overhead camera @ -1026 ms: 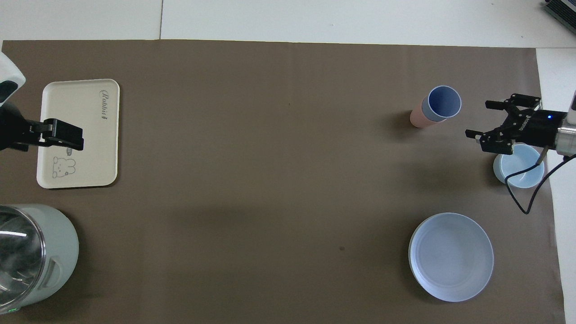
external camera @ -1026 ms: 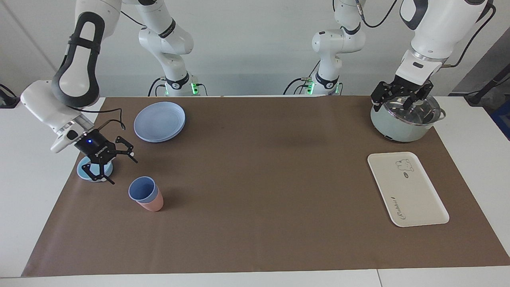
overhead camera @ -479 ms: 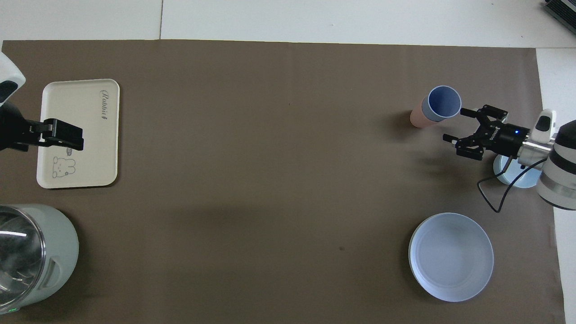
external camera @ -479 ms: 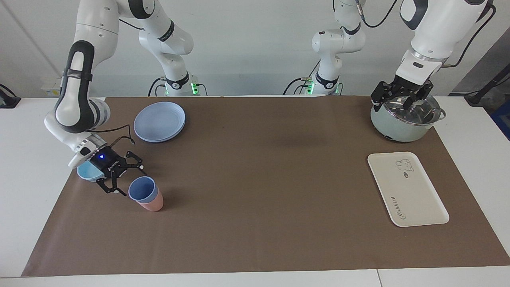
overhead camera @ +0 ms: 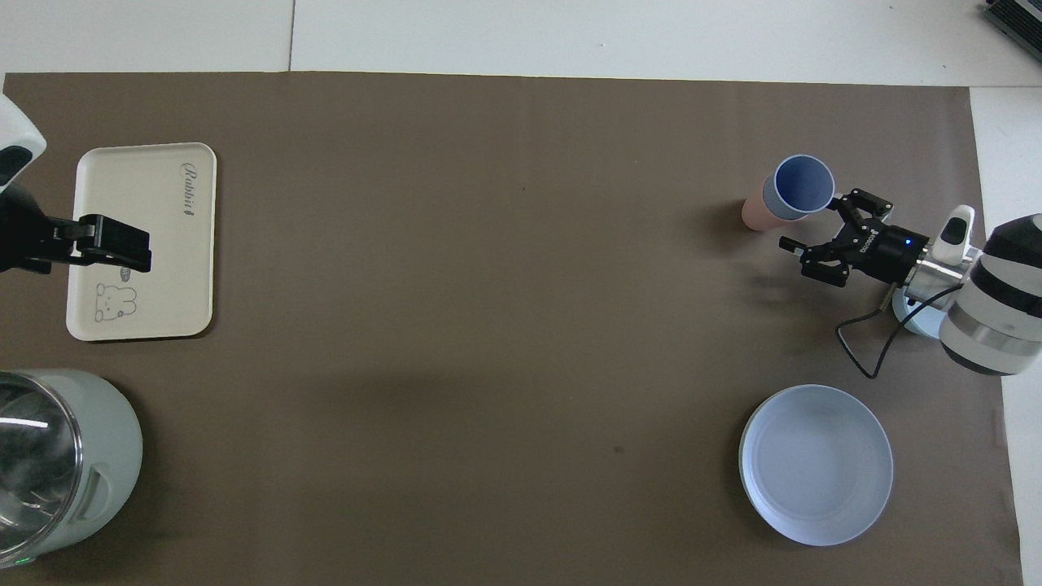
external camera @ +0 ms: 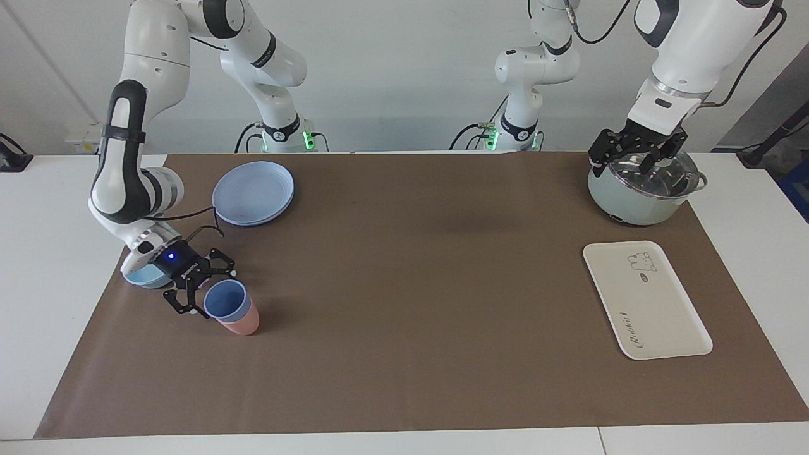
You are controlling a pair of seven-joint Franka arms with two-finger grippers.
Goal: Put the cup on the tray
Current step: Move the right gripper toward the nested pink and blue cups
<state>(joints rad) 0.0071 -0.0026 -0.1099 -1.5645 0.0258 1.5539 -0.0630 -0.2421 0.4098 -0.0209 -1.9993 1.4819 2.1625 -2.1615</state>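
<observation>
The periwinkle-blue cup point(external camera: 224, 299) point(overhead camera: 803, 185) stands nested in a salmon-pink tumbler point(external camera: 244, 323) point(overhead camera: 750, 214) toward the right arm's end of the table. My right gripper point(external camera: 210, 292) point(overhead camera: 807, 225) is low and open right beside the cup's rim, with one fingertip point(overhead camera: 834, 204) close against it. I cannot tell if it touches. The cream-white tray point(external camera: 657, 316) point(overhead camera: 163, 268) lies flat toward the left arm's end. My left gripper point(external camera: 634, 155) waits open high above the tray.
A pale green pot with a glass lid point(external camera: 638, 199) point(overhead camera: 61, 456) stands nearer to the robots than the tray. A round blue plate point(external camera: 253, 193) point(overhead camera: 816, 464) and a low light-blue bowl point(external camera: 140, 277) point(overhead camera: 910, 319) lie near the right arm.
My right gripper has come down from over the light-blue bowl and moved to the cup's side, still open. The left arm has not moved.
</observation>
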